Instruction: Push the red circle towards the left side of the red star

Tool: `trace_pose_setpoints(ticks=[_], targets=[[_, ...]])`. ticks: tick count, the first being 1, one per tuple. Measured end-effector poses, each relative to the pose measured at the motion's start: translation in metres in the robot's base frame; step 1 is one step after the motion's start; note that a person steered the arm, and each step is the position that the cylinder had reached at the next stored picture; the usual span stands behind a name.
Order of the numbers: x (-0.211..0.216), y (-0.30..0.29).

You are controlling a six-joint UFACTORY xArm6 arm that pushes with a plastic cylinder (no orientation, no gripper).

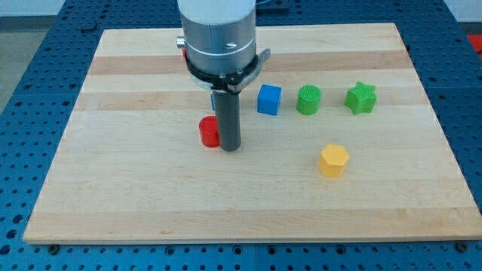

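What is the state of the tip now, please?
My tip: no gripper, holds nothing; it rests against the view's right side of the red circle.

My arm comes down from the view's top, a little left of centre, its pale grey cylindrical wrist [220, 30] cut off by the top edge. Below it sits a dark ring collar [224, 69] with small brackets sticking out on both sides. From the collar the straight dark rod [227, 117] hangs upright. My tip [229, 148] rests at the height of the bench [376, 203].
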State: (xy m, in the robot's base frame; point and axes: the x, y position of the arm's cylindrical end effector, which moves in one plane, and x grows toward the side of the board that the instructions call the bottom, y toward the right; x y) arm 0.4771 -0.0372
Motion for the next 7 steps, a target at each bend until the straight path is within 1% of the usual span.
trace_pose_setpoints(ticks=[1,3,4,7], targets=[[-0.021,-0.024],[-0.041,-0.129],[-0.066,-0.138],[-0.131,-0.138]])
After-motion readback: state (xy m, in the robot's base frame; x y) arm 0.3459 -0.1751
